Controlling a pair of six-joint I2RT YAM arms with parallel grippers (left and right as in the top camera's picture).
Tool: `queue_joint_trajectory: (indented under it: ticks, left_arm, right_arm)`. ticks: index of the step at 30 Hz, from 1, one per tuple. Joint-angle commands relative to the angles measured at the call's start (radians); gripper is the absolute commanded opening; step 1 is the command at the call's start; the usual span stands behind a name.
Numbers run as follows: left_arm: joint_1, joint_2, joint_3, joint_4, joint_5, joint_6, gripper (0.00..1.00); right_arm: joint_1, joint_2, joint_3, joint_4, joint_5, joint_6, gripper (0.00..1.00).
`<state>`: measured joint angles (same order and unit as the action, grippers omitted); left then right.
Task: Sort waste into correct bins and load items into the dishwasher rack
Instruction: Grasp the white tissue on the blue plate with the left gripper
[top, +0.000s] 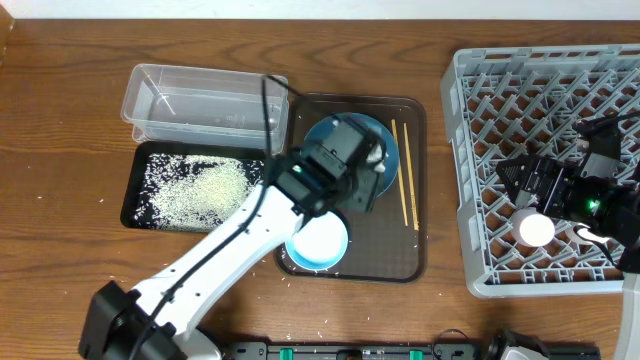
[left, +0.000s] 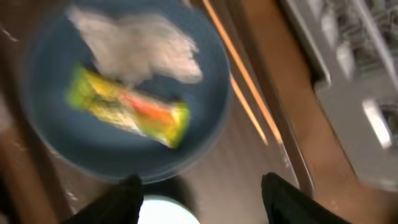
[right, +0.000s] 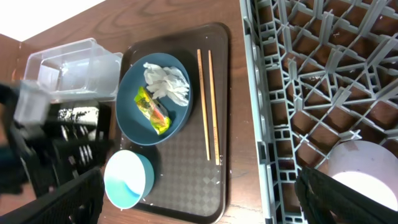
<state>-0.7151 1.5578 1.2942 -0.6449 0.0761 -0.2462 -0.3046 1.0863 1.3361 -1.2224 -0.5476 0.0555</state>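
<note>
My left gripper (left: 202, 180) hangs over the plate (left: 53, 130), jaws apart and empty. The wrapper (left: 127, 107) and tissue (left: 134, 46) lie on it just ahead. My right gripper (right: 199, 180) is spread wide over the rack (right: 252, 74), with a white cup (right: 367, 171) beside one finger.

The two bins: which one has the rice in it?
The shallow black tray, speckled with white rice grains. The clear tub beside it looks empty.
</note>
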Motion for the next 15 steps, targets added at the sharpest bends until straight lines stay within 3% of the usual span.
queue_joint_trajectory:
  ticks: [1,4,15]
  left_arm:
    - [0.048,0.055,-0.004,0.063,-0.107,0.132,0.64]
    - [0.094,0.143,-0.004,0.133,-0.107,0.184,0.64]
    - [0.154,0.369,-0.003,0.261,-0.035,0.186,0.65]
  right_arm:
    - [0.011,-0.002,0.01,0.0,0.002,-0.016,0.97]
    - [0.011,-0.002,0.01,0.0,0.003,-0.016,0.97]
    - [0.011,0.0,0.009,0.003,0.028,-0.015,0.97]
